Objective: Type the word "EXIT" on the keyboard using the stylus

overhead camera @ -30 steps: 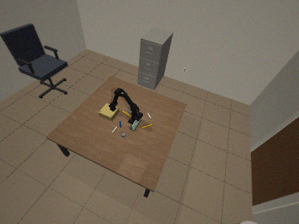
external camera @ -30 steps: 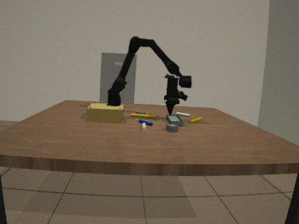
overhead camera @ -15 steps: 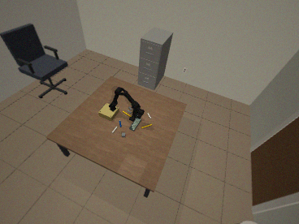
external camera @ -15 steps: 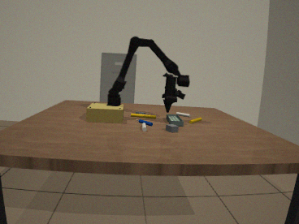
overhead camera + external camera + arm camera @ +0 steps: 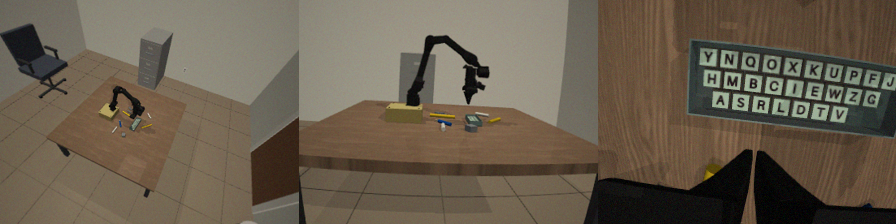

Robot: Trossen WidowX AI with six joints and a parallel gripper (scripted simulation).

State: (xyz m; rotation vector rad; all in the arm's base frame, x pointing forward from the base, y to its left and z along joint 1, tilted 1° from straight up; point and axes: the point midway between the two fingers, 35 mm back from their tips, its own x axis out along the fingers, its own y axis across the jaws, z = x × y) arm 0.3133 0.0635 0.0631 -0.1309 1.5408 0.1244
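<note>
Black hand (image 5: 133, 118) (image 5: 468, 103) (image 5: 753, 157) hovers above the desk (image 5: 93, 138) (image 5: 400, 140) (image 5: 638, 110), nearly closed, gripping nothing.

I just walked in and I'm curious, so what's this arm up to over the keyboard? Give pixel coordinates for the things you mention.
The arm (image 5: 129, 96) (image 5: 459, 49) is meant to type EXIT with a stylus. Right now its claw (image 5: 468, 102) (image 5: 753, 157) is nearly closed and holds nothing, hanging above the table (image 5: 89, 138) (image 5: 400, 142) beside the keyboard (image 5: 136, 124) (image 5: 474, 120) (image 5: 770, 127). It is pressing no key.

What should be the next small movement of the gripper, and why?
Probably open the gripper and shift it toward a pen-like stick to take as stylus: its fingertips are nearly together with nothing between, high above the desk, beside the keyboard.
</note>
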